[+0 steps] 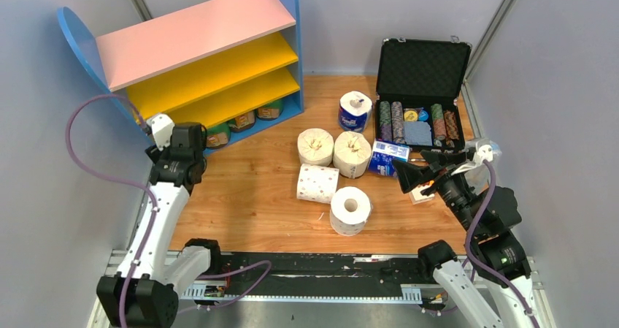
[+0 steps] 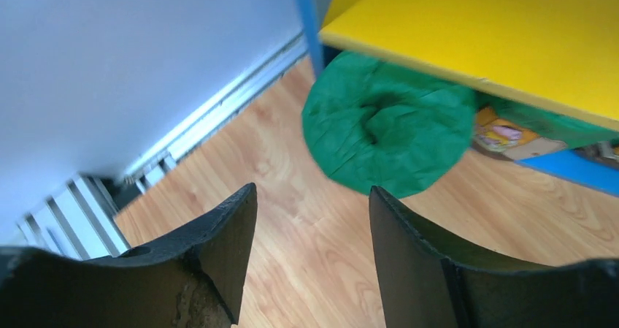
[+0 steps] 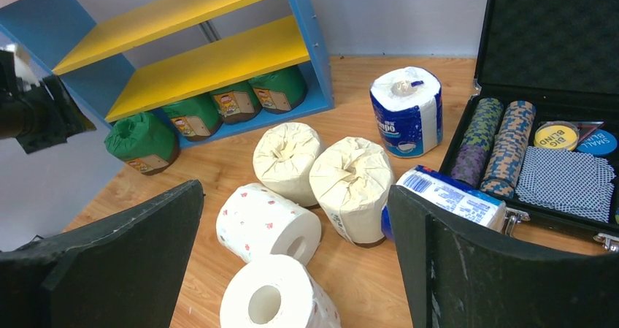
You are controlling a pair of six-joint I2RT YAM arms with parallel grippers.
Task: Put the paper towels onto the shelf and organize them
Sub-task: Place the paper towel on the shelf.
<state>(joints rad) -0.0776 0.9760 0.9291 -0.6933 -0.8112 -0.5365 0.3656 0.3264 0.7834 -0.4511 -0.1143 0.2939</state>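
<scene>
Pincer on the left [image 2: 312,226] hangs with its jaws parted and nothing between them, just short of a green-wrapped roll [image 2: 387,123] that stands upright at the shelf's [image 1: 197,32] near left corner, partly under the lowest yellow board. The right pincer [image 3: 295,255] is spread wide and empty too, poised above the loose rolls on the wooden counter [image 1: 248,196].

Three more green rolls [image 3: 233,101] sit in a row on the shelf's bottom tier; the two yellow boards above them carry nothing. Out on the counter, two cream-wrapped rolls [image 3: 321,167] stand touching each other, a spotted white roll [image 3: 266,222] lies on its side just in front of them, and a bare white roll [image 3: 274,299] stands nearest the arms. A blue-and-white printed roll [image 3: 407,109] stands upright beside the black case [image 1: 423,69], and another printed pack [image 3: 445,196] lies against the case's front edge.

The case is open, its lid upright. Inside are rows of poker chips [image 3: 496,142], what looks like a deck of cards [image 3: 566,182], and two round discs whose labels I can only partly read.
</scene>
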